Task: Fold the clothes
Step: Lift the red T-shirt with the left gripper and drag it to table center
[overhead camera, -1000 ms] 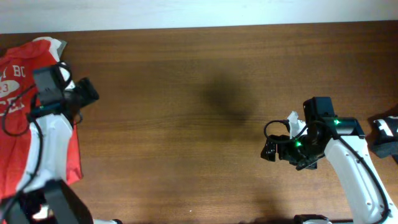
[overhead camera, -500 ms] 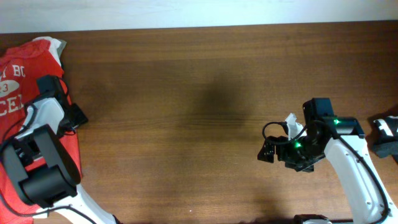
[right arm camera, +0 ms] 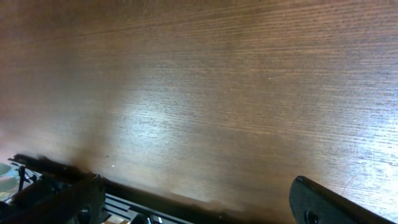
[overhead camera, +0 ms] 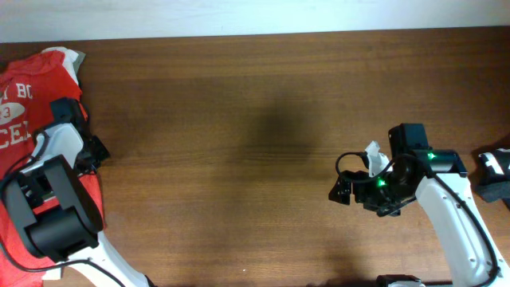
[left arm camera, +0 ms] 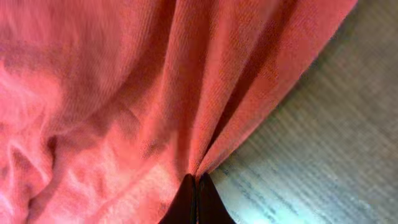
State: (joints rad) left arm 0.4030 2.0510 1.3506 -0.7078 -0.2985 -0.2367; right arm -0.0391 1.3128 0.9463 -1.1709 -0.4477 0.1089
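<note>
Grip confirmed: your left gripper [left arm camera: 196,184] pinches the T-shirt [left arm camera: 112,87] edge, likely for dragging; right gripper [overhead camera: 344,191] stands spread, well apart.

One red-orange T-shirt [overhead camera: 20,88] at nine o'clock; one wooden surface [overhead camera: 239,159]; two arms, the left arm [overhead camera: 52,207] and the right arm [overhead camera: 446,207]; two claws, the left claw [left arm camera: 196,185] and the right claw [overhead camera: 341,190]; one black block [overhead camera: 494,179] at three o'clock.

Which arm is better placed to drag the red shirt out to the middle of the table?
Left. The left tool is shut on the red T-shirt's edge, with fabric bunching into its tips. The right tool hangs open over bare table, far from the shirt.
</note>
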